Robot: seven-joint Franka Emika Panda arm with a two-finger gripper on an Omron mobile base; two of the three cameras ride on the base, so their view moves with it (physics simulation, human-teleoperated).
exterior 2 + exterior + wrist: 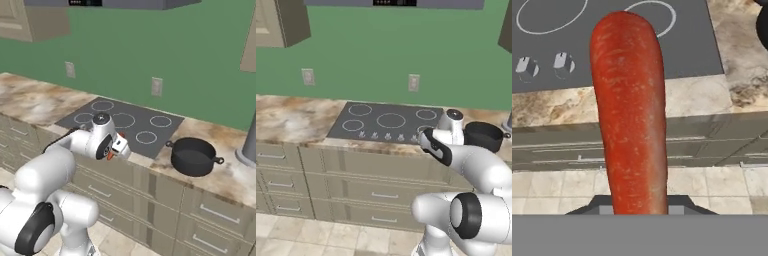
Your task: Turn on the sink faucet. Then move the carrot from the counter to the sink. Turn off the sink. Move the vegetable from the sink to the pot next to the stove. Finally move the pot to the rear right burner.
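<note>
The orange-red carrot (629, 110) stands lengthwise up the middle of the hand view, with my gripper (640, 207) shut on its lower end. From the right base view, my gripper (116, 149) hangs over the counter's front edge by the stove's near right corner, and the carrot's (109, 155) orange tip pokes out below it. The dark pot (194, 156) (483, 136) sits on the marbled counter (30, 100) to the right of the stove (125, 122) (386, 122), about a hand's width right of the gripper. Its inside looks bare.
Silver knobs (563, 62) line the stove's front edge. A thick grey upright column (248, 142) stands on the counter right of the pot. Tan drawers (383, 195) run below the worktop, and wall cabinets hang at the upper left.
</note>
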